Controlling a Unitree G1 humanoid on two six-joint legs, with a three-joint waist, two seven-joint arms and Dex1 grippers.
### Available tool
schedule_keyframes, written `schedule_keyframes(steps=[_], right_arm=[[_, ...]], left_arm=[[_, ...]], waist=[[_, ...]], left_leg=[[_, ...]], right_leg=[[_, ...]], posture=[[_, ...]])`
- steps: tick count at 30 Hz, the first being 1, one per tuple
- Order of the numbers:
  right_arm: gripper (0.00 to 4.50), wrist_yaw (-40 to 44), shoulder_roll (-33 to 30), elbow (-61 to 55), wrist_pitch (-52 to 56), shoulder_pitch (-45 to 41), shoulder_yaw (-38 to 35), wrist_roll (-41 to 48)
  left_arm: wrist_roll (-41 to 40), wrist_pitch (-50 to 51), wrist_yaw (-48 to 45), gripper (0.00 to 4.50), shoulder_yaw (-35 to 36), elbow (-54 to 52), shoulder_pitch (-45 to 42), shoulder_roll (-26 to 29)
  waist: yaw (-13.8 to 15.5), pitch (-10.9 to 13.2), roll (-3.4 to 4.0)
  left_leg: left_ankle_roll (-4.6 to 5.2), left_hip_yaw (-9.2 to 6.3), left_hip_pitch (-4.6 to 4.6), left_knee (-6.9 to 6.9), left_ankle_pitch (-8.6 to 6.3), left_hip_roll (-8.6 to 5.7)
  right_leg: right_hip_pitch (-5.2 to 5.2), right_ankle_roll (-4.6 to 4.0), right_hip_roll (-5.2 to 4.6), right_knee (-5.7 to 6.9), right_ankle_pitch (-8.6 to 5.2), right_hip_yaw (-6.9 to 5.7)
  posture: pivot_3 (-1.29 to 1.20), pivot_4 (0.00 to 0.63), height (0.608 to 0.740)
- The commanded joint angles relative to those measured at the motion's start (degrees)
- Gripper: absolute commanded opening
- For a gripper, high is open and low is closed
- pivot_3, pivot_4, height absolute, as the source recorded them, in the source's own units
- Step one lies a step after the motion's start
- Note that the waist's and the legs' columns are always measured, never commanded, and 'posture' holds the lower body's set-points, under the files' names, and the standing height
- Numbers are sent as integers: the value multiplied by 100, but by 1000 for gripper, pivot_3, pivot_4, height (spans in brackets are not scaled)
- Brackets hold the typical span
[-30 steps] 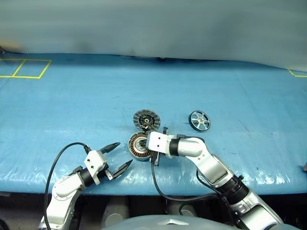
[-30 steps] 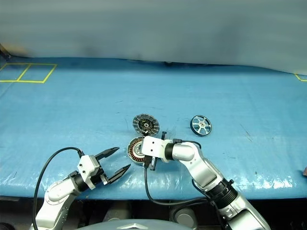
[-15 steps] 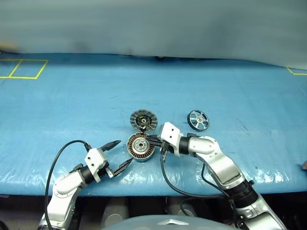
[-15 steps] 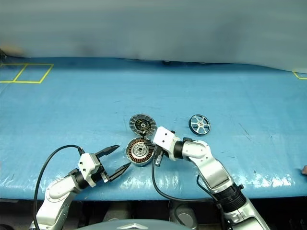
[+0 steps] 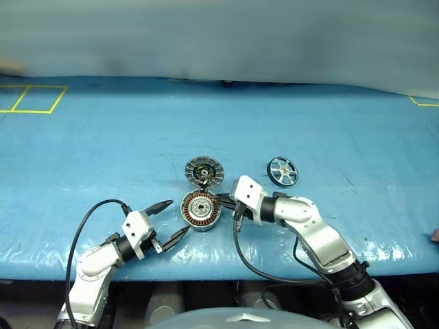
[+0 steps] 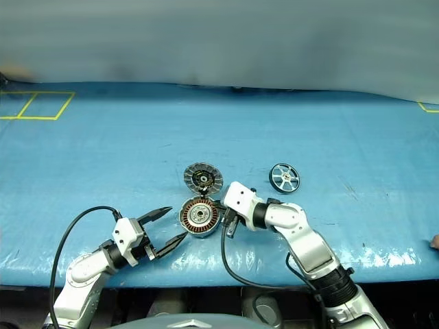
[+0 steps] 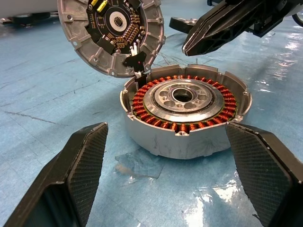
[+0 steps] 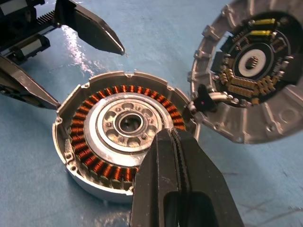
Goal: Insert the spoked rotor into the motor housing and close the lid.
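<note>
Grippers are reaching level toward one motor housing (image 5: pixel 200 210) from both sides: the left gripper (image 5: pixel 169 221) is standing wide open, empty, just beside it; the right gripper (image 5: pixel 218 201) is pinched closed at its rim. One lid (image 5: pixel 204 171) is standing hinged open behind; one spoked rotor (image 5: pixel 283 171) is lying apart, farther right.

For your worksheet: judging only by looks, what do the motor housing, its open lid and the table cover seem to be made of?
Motor housing: matte grey wall, probably cast metal; inside, a ring of shiny copper-coloured wire windings around a polished silver hub.
Lid: same dull grey metal rim with ribs; its inner face looks like a dark circuit board with small parts.
Table cover: blue, glossy, creased sheet, likely plastic.
</note>
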Motion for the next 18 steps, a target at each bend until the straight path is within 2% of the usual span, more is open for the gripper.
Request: schedule_keyframes(steps=[1, 18], right_arm=[[19, 17, 96, -41, -158, -125, 116, -12], [19, -3, 260, 386, -327, -227, 325, -175]], left_arm=[[-45, -156, -10, 4204, 6, 16, 4, -26], [-45, -234, 31, 4204, 27, 72, 85, -21]], waist=[[0, 0, 0], [0, 0, 0]], left_leg=[[0, 0, 0, 0, 0, 0], [0, -1, 0, -4, 0, 1]], right_leg=[[0, 0, 0, 0, 0, 0], [-2, -1, 1, 0, -1, -1]], posture=[[0, 150, 740], [0, 150, 740]])
